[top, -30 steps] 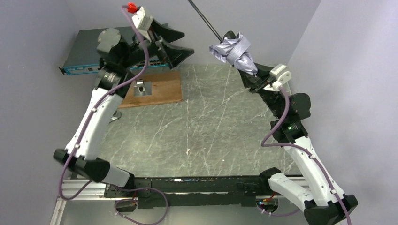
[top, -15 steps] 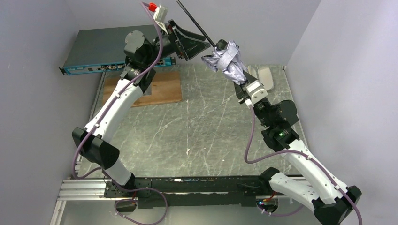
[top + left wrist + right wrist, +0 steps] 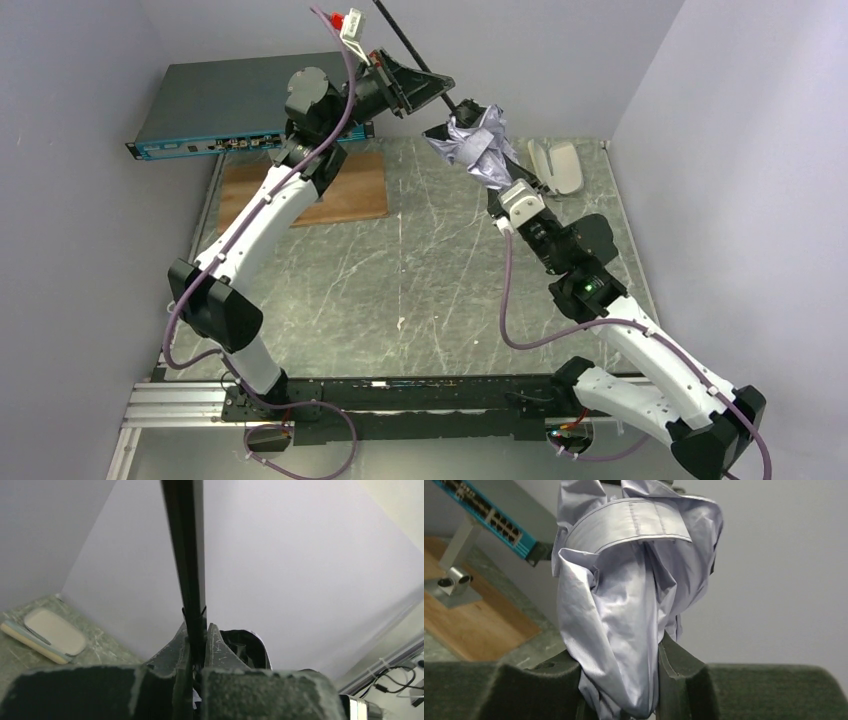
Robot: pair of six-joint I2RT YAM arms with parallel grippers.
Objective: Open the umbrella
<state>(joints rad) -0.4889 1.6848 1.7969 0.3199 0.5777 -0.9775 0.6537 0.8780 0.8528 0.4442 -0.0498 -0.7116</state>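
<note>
The umbrella is held up in the air at the back of the table. Its silvery-white canopy (image 3: 472,142) is still bundled, and my right gripper (image 3: 503,180) is shut on the bundle's lower end. In the right wrist view the folded canopy (image 3: 624,605) fills the gap between the fingers (image 3: 679,665), its strap across the top. The thin black shaft (image 3: 405,42) runs up and left out of the frame. My left gripper (image 3: 438,88) is shut on that shaft just above the canopy. The left wrist view shows the shaft (image 3: 186,555) pinched between the fingers (image 3: 215,645).
A wooden board (image 3: 335,190) lies at the back left of the marble table (image 3: 420,270), with a blue-fronted grey box (image 3: 230,105) behind it. A white flat object (image 3: 556,165) lies at the back right. Grey walls close in on three sides.
My left arm swung right to the shaft and its gripper closed on it. My right arm carried the bundled canopy left and a little forward.
</note>
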